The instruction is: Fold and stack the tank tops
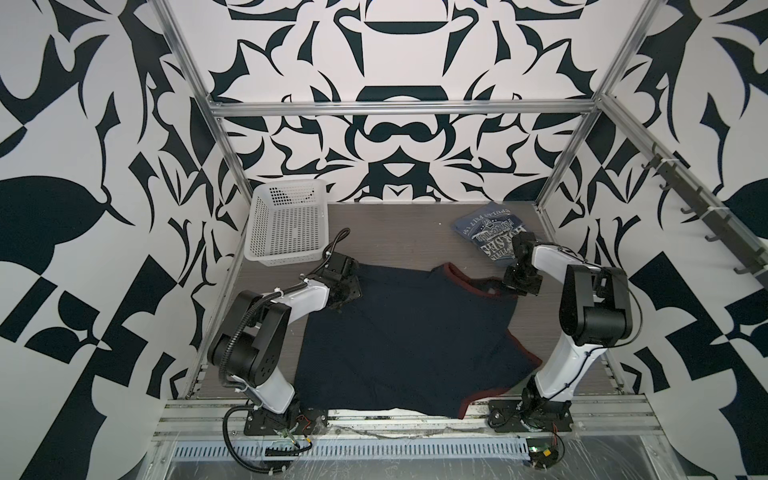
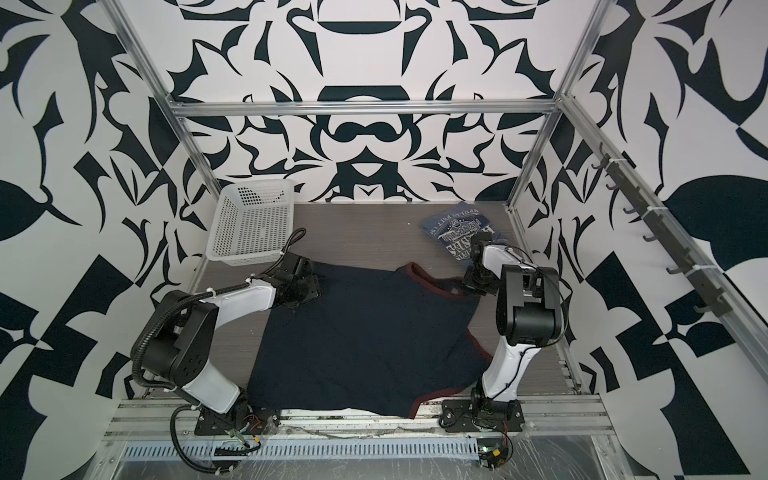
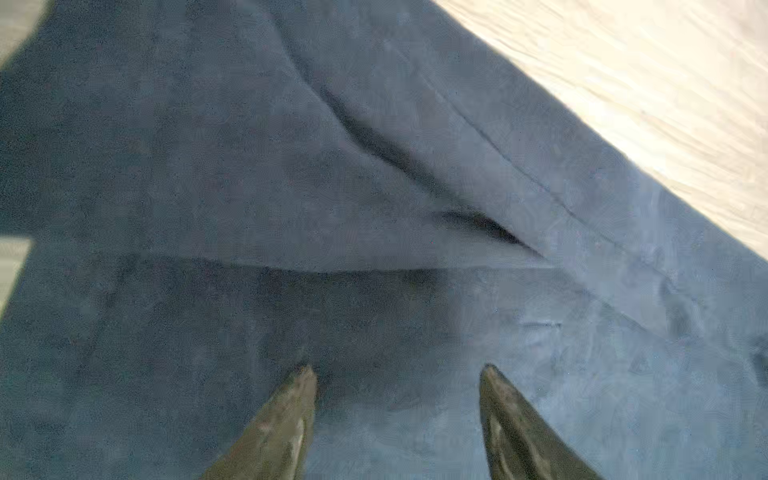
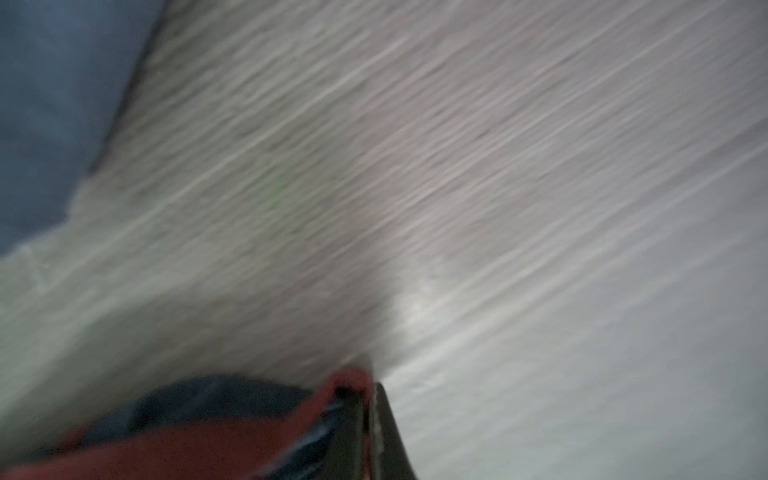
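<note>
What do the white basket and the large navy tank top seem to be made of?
The white basket: likely rigid plastic, slightly glossy; moulded walls with regular holes. The navy tank top: soft matte fabric, perhaps knit; it creases and drapes, with stitched red trim.

in both top views the left gripper [image 1: 347,289] had its fingertips hidden under its wrist at the far left corner of the navy tank top [image 1: 407,332], the right gripper [image 1: 511,282] hid its tips likewise at the red-trimmed strap, and the right arm [image 1: 544,257] covered the near right part of the slate-blue tank top [image 1: 478,226], whose print was too small to read. the right wrist view was blurred: the table [image 4: 457,166] grain ran to streaks, and the red trim pinched at the jaws was a soft patch cut off by the picture's edge. in the left wrist view the fingers [image 3: 286,419] and the navy cloth ran off the edge.
</note>
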